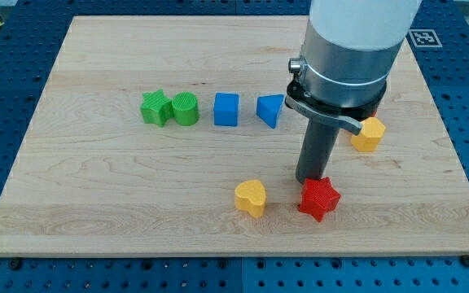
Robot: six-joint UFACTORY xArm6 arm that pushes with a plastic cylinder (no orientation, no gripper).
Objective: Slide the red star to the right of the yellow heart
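Note:
The red star (319,198) lies on the wooden board (96,187) near the view's bottom, right of centre. The yellow heart (251,197) lies to its left, with a gap of about one block between them. My tip (309,180) stands just above the red star's upper left edge, touching or almost touching it. The rod rises from there to the arm's big grey and white body, which hides part of the board behind it.
A yellow block (368,133) sits right of the rod, partly hidden by the arm's clamp. A row lies across the board's middle: green star (155,107), green cylinder (186,109), blue cube (226,109), blue triangular block (271,110).

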